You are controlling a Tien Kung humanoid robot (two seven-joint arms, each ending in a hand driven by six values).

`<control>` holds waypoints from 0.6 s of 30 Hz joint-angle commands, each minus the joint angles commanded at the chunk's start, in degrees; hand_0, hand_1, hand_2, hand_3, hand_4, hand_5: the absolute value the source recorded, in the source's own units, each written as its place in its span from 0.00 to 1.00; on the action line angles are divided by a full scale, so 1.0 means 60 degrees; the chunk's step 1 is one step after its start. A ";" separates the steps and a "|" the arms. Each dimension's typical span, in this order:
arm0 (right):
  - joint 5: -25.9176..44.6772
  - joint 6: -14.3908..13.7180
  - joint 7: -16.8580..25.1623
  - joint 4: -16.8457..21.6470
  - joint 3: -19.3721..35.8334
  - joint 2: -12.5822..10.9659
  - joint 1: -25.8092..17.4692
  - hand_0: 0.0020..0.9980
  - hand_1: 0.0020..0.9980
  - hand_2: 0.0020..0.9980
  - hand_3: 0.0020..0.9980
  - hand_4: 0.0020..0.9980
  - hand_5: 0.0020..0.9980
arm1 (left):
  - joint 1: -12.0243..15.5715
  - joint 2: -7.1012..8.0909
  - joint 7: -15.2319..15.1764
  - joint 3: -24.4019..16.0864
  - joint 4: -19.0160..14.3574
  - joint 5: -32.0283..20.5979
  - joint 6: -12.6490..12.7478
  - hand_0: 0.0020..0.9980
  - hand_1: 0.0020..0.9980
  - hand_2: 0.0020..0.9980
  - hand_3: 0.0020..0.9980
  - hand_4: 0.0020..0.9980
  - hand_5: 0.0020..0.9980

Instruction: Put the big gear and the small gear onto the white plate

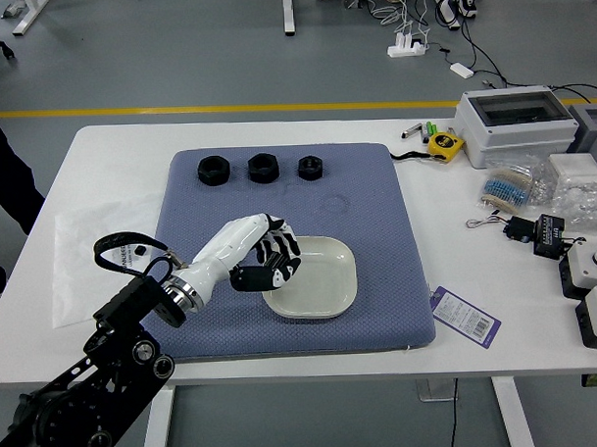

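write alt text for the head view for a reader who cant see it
The robot's left hand hangs over the left side of a white plate on a blue-grey mat; whether it holds a gear is hidden. Beyond the plate, three black round parts sit in a row.

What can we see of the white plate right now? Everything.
The white plate is off-white, roughly square with rounded corners, a raised rim and a shallow, slightly glossy basin; ceramic or hard plastic by look. It sits upright and level on the blue-grey mat. The left hand overlaps its far-left corner, hiding part of it; contact can't be told. Nothing shows in the visible basin.
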 joint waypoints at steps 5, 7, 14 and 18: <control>0.0048 -0.0011 0.0020 0.0006 -0.0027 -0.0014 0.0047 0.65 0.65 0.74 0.59 0.85 0.69 | -0.0618 -0.0276 -0.0116 0.0680 0.0729 -0.0211 0.0080 0.35 0.39 0.47 0.57 0.80 0.04; 0.0072 -0.0011 0.0032 0.0008 -0.0044 -0.0022 0.0069 0.65 0.65 0.74 0.59 0.85 0.69 | -0.0761 -0.0350 -0.0015 0.0794 0.0918 -0.0153 -0.0001 0.35 0.39 0.47 0.57 0.80 0.04; 0.0121 -0.0002 0.0052 0.0008 -0.0074 -0.0039 0.0136 0.65 0.65 0.74 0.58 0.85 0.69 | -0.1094 -0.0497 0.0114 0.0799 0.1418 0.0124 -0.0088 0.56 0.58 0.65 0.70 1.00 0.26; 0.0078 0.0004 0.0036 0.0006 -0.0055 -0.0040 0.0148 0.65 0.65 0.74 0.58 0.85 0.69 | -0.1117 -0.0489 0.0154 0.0685 0.1486 0.0218 -0.0083 0.64 0.65 0.70 0.75 1.00 0.39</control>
